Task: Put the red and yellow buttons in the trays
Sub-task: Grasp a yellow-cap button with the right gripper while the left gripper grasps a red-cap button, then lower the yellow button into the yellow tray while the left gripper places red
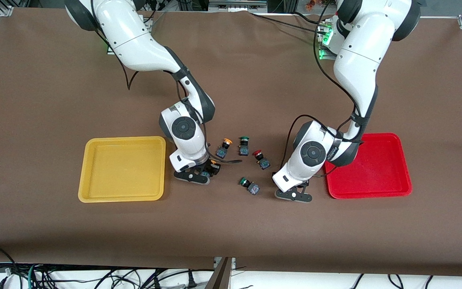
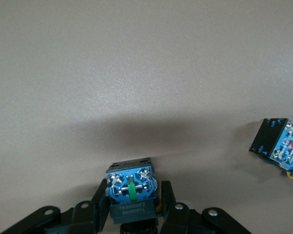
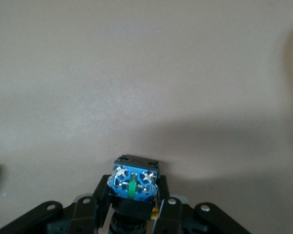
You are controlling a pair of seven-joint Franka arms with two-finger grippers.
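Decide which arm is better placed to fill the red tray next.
Left. The left gripper, shut on a button, is beside the red tray; the right gripper, shut on a yellow button, is by the yellow tray.

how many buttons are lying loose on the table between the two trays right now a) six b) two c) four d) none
c) Four lie free: a yellow-capped button, a green-capped button, a red-capped button and a second green-capped button; the yellow tray and red tray hold none.
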